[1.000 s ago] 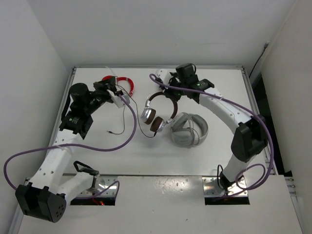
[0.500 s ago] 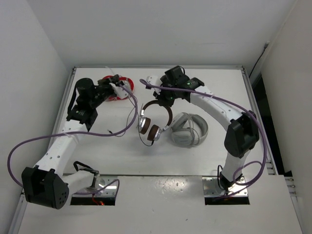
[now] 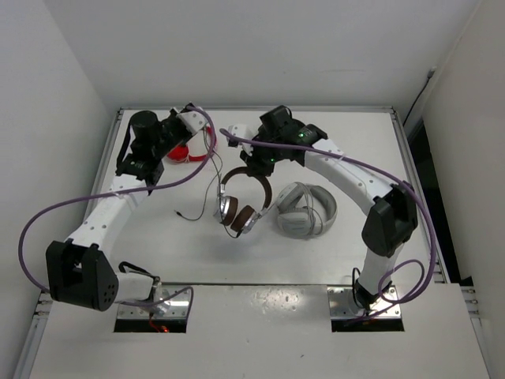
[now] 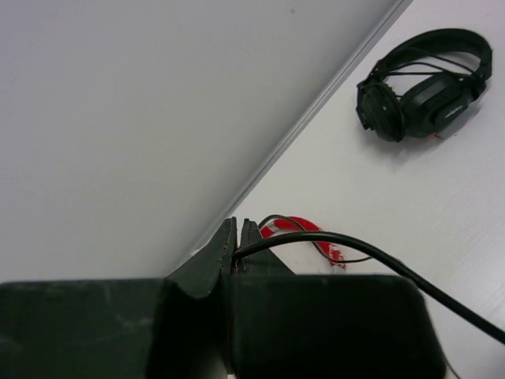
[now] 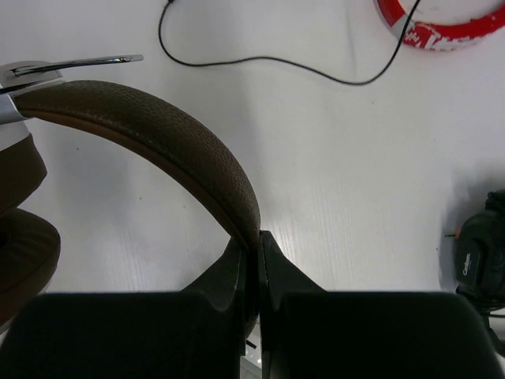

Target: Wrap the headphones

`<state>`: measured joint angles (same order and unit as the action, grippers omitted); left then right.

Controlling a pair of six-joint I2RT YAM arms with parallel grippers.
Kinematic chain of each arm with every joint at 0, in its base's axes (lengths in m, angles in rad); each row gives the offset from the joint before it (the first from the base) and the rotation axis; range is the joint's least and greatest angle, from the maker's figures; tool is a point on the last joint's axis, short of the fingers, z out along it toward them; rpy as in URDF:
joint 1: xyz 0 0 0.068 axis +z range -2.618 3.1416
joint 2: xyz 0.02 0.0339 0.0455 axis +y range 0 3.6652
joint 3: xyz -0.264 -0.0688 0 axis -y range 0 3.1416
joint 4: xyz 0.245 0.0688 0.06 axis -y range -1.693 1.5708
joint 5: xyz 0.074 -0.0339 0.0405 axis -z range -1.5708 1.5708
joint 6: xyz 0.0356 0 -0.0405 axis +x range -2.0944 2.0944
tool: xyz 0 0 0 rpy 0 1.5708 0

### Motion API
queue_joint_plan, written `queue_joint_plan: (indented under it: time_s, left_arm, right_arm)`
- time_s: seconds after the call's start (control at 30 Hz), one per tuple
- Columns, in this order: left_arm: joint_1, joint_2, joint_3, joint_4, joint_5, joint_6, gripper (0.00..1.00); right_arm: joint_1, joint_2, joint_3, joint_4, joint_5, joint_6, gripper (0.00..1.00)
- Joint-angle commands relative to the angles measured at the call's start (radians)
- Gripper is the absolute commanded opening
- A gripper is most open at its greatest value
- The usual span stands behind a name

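From above, the headphones (image 3: 243,217) sit near the middle of the surface (image 3: 260,253), with the light grey headphones (image 3: 304,209) just beside them toward the right edge. The black cable (image 3: 215,170) runs up toward the far left corner, and its loose plug end (image 3: 180,212) lies nearer the left edge.

The right wrist view shows the right gripper (image 5: 254,241) clamped on the brown headband (image 5: 158,134). The left wrist view shows the left gripper (image 4: 237,233) pinched together on the cable, above the red headphones (image 4: 304,233). That view alone shows a black pair of headphones (image 4: 422,83) clearly; from above, the right arm covers that spot.
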<state>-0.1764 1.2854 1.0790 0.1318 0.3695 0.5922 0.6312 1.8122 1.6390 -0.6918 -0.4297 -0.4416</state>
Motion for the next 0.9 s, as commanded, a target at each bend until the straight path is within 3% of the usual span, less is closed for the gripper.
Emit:
queue_joint_plan:
  time_s: [0.0, 0.43, 0.87]
  left_arm:
    - [0.011, 0.021, 0.051, 0.046, 0.026, -0.141, 0.00]
    - [0.011, 0.133, 0.079, -0.017, 0.134, -0.316, 0.00]
    - [0.011, 0.204, 0.041, -0.055, 0.117, -0.405, 0.00]
  right_arm:
    - [0.007, -0.045, 0.070, 0.012, -0.110, 0.014, 0.00]
    - [0.025, -0.090, 0.079, 0.040, -0.162, 0.014, 0.00]
    - [0.007, -0.143, 0.097, 0.123, -0.162, 0.101, 0.00]
